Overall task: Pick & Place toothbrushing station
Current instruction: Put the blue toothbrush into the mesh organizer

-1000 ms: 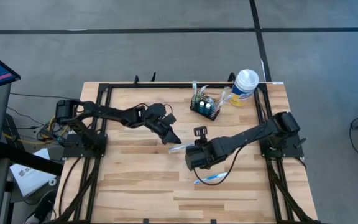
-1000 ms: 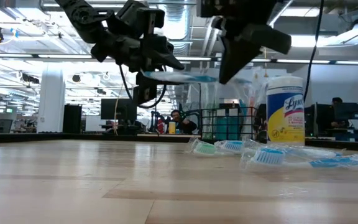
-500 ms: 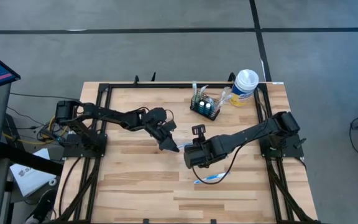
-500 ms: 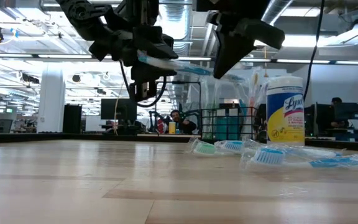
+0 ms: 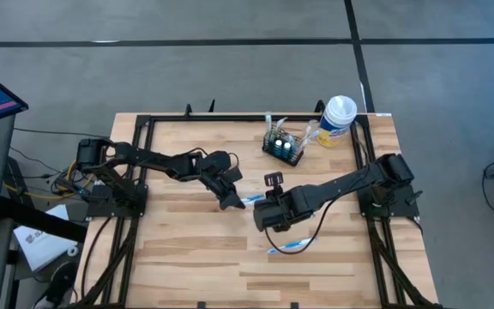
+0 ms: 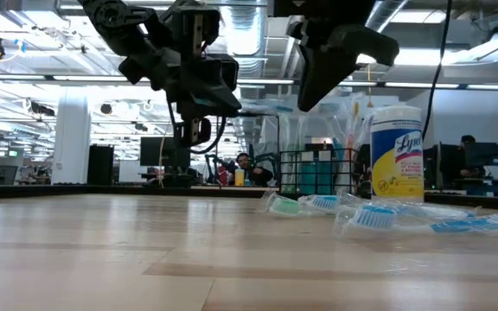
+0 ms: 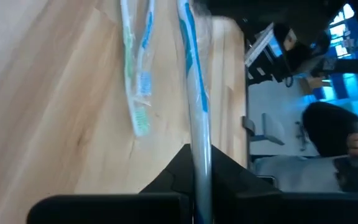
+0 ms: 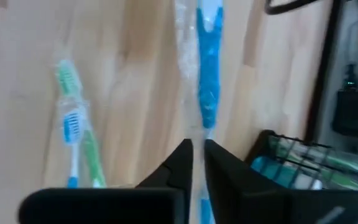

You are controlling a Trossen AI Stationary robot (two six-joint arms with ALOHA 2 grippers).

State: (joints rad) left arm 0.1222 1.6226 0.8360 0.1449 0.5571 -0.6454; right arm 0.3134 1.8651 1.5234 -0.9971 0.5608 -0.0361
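A blue toothbrush in a clear wrapper hangs in the air over the table's middle, between my two grippers. My left gripper is shut on its left end. My right gripper is closed narrowly on its right part. The toothbrushing station, a black wire-mesh caddy, stands at the far edge, just right of the middle, with several brushes in it. More wrapped toothbrushes lie flat on the wood near my right arm. My left gripper pinches the wrapped toothbrush's left end between its two fingers. It comes from the table's left, slanting down, and the fingers lie along the brush. The brush is clear of the table and runs on past the fingertips. My right gripper has the brush's thin part between its two fingers, which stand a narrow gap apart. The fingers lie along the brush, whose blue part reaches past the tips. The brush hangs clear of the wood.
A white, yellow and blue canister with a white lid stands right of the caddy at the far right corner. A black frame borders the table. Open wood lies at the near left.
My left gripper has moved a little toward the table's near edge and toward the toothbrush held by my right gripper. Its open fingers came around the brush's left end and shut on it. The brush has stayed lifted, about level.
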